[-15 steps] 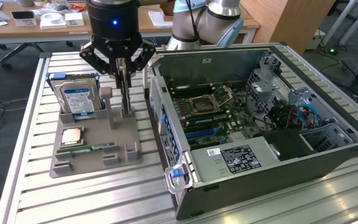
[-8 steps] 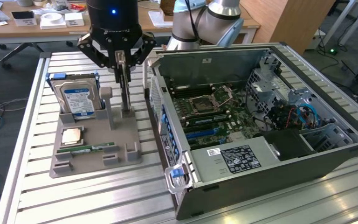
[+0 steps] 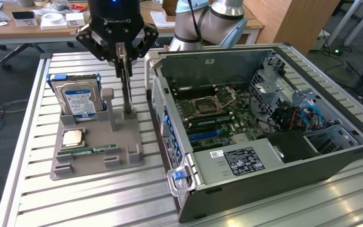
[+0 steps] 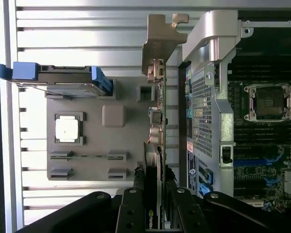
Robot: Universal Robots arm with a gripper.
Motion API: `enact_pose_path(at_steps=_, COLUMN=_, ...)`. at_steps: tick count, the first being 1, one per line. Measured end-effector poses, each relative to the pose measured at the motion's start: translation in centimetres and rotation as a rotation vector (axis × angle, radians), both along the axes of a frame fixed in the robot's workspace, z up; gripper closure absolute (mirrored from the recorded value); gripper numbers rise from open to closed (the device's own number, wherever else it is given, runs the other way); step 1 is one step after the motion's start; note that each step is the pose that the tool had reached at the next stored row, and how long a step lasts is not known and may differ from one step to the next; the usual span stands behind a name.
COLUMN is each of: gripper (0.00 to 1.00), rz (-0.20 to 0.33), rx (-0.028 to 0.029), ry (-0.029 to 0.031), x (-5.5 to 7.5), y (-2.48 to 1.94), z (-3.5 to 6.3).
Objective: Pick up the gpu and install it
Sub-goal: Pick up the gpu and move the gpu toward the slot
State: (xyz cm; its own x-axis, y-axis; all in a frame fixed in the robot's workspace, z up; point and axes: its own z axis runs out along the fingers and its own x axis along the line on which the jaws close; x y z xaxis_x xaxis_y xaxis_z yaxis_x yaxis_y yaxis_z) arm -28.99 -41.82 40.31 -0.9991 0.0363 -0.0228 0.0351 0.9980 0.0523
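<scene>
The gpu (image 3: 125,85) stands on edge in the grey parts holder (image 3: 96,161), a thin dark card just beside the open computer case (image 3: 232,61). My gripper (image 3: 122,56) reaches down from above and is shut on the card's upper edge. In the wrist view the gpu (image 4: 155,145) runs away from the camera, with its silver bracket (image 4: 157,43) at the far end. My gripper (image 4: 154,187) has its black fingers (image 4: 136,199) pressed against both faces of the card. The lower edge still looks seated in the holder.
On the holder (image 4: 92,165) stand a hard drive with a blue label (image 3: 77,99), a cpu (image 3: 73,137) and a green memory stick (image 3: 94,150). The case wall (image 4: 208,97) is close beside the card. Inside lies the motherboard with blue slots (image 3: 203,135). A ribbed metal table (image 3: 93,198) carries everything.
</scene>
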Motion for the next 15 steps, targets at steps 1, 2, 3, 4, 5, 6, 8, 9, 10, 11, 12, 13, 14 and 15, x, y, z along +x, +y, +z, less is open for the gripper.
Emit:
enact_pose_path(at_steps=1, gripper=0.74, rz=0.000, rx=0.0000, ry=0.0000, x=0.00, y=0.00, z=0.19)
enact_pose_path(at_steps=2, gripper=0.74, rz=0.000, rx=0.0001, ry=0.0000, x=0.00, y=0.00, z=0.36)
enact_pose_path(at_steps=3, gripper=0.74, rz=0.000, rx=-0.0001, ry=0.0001, x=0.00, y=0.00, z=0.53)
enact_pose_path(at_steps=4, gripper=0.74, rz=0.000, rx=0.0000, ry=0.0000, x=0.00, y=0.00, z=0.65)
enact_pose_path(at_steps=5, gripper=0.74, rz=0.000, rx=0.0001, ry=-0.0001, x=0.00, y=0.00, z=0.70)
enact_pose_path(at_steps=6, gripper=0.74, rz=0.000, rx=0.0001, ry=-0.0002, x=0.00, y=0.00, z=0.69)
enact_pose_path(at_steps=8, gripper=0.74, rz=0.000, rx=0.0001, ry=0.0000, x=0.00, y=0.00, z=0.70)
enact_pose_path(at_steps=9, gripper=0.74, rz=0.000, rx=0.0000, ry=0.0000, x=0.00, y=0.00, z=0.70)
enact_pose_path(at_steps=10, gripper=0.74, rz=0.000, rx=0.0000, ry=0.0001, x=0.00, y=0.00, z=0.71)
enact_pose_path(at_steps=11, gripper=0.74, rz=0.000, rx=0.0000, ry=0.0000, x=0.00, y=0.00, z=0.71)
enact_pose_path(at_steps=12, gripper=0.74, rz=0.000, rx=0.0000, ry=0.0000, x=0.00, y=0.00, z=0.71)
enact_pose_path(at_steps=13, gripper=0.74, rz=0.000, rx=0.0000, ry=0.0001, x=0.00, y=0.00, z=0.71)
enact_pose_path(at_steps=14, gripper=0.74, rz=0.000, rx=0.0000, ry=0.0001, x=0.00, y=0.00, z=0.71)
enact_pose_path(at_steps=15, gripper=0.74, rz=0.000, rx=-0.0001, ry=0.0002, x=0.00, y=0.00, z=0.75)
